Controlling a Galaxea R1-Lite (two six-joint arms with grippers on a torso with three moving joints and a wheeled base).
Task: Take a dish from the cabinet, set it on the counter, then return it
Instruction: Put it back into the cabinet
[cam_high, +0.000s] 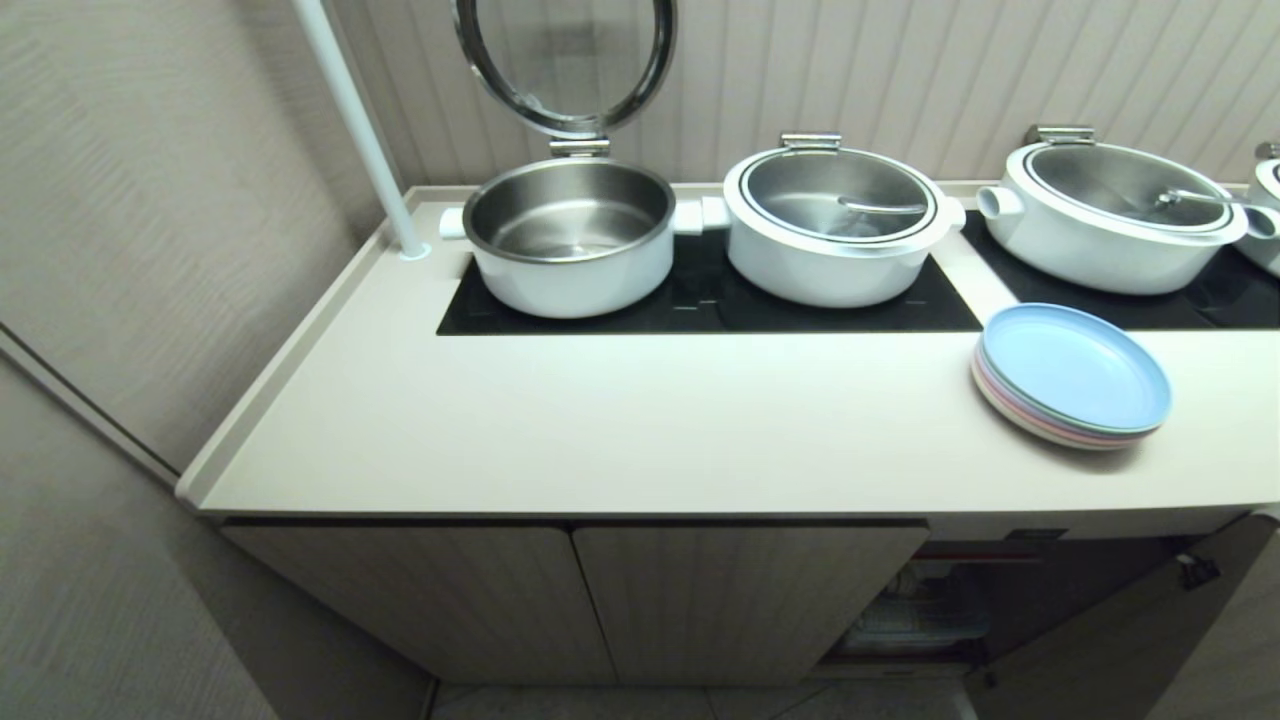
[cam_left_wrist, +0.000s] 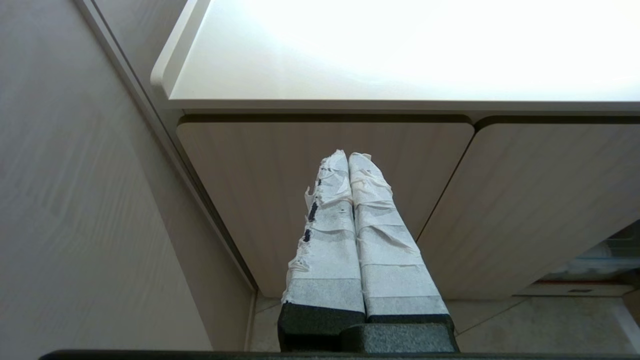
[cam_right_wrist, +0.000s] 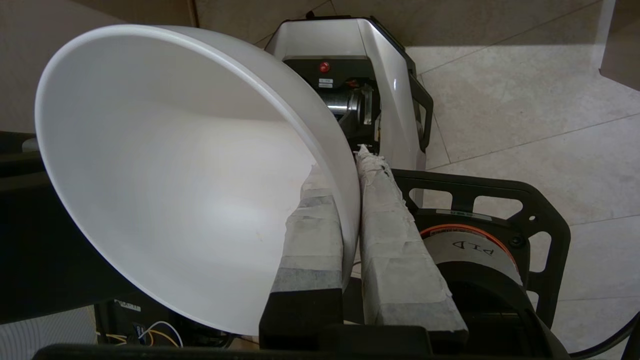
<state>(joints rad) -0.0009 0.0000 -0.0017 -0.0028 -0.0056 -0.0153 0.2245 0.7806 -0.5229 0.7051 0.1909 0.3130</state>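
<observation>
In the right wrist view my right gripper (cam_right_wrist: 350, 167) is shut on the rim of a white dish (cam_right_wrist: 175, 165), one taped finger inside it and one outside. The dish hangs tilted on its edge over the tiled floor, away from the cabinet. The cream counter (cam_high: 650, 420) runs across the head view, with the beige cabinet (cam_high: 740, 590) under it. The cabinet's right compartment (cam_high: 930, 610) stands open, its door (cam_high: 1130, 640) swung out. My left gripper (cam_left_wrist: 348, 156) is shut and empty, parked low in front of a closed cabinet door (cam_left_wrist: 260, 180). Neither gripper shows in the head view.
A stack of pastel plates (cam_high: 1072, 378) sits on the counter's right part. White pots (cam_high: 570, 235) (cam_high: 835, 225) (cam_high: 1115, 210) stand on black cooktop panels behind. A white pole (cam_high: 360, 130) rises at the back left corner. My base (cam_right_wrist: 350, 60) and a cable reel (cam_right_wrist: 470, 250) lie below the dish.
</observation>
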